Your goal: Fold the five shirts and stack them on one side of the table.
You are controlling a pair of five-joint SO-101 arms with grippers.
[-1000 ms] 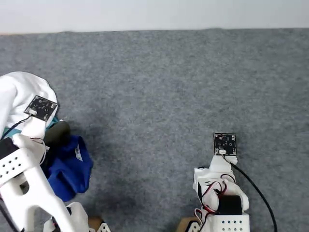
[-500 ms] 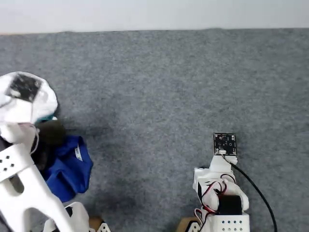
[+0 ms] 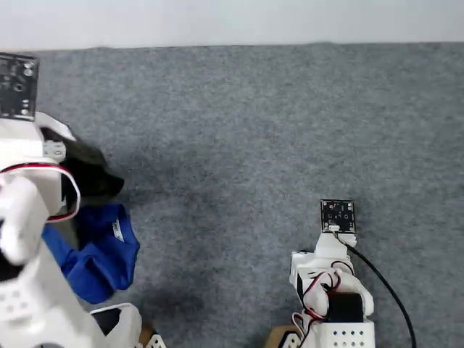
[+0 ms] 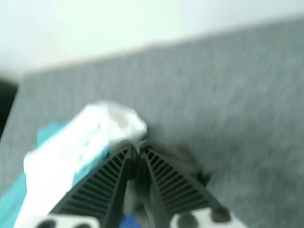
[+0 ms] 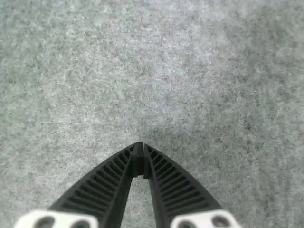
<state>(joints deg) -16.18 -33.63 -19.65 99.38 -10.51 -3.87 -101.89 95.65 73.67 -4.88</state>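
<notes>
Five crumpled cloth shirts: white shirt [image 4: 90, 137], teal shirt [image 4: 47, 130] and two dark shirts [image 3: 94, 177] beside the royal-blue shirt [image 3: 101, 254]. Left gripper [image 4: 138, 153] and right gripper [image 5: 143, 159] are both clenched; the left touches a dark shirt.

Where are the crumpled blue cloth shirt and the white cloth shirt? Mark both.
Crumpled blue cloth shirt [image 3: 101, 250]: high view, its bunched middle.
White cloth shirt [image 4: 92, 135]: left wrist view, its white outer surface.

Table [image 3: 254, 130]: top covered in grey, felt-like fabric, mottled weave, reaching to every visible edge. Wall [image 3: 232, 22]: plain white, meeting the table's far edge in a straight line. Lighting: even, with soft, diffuse shadows.
</notes>
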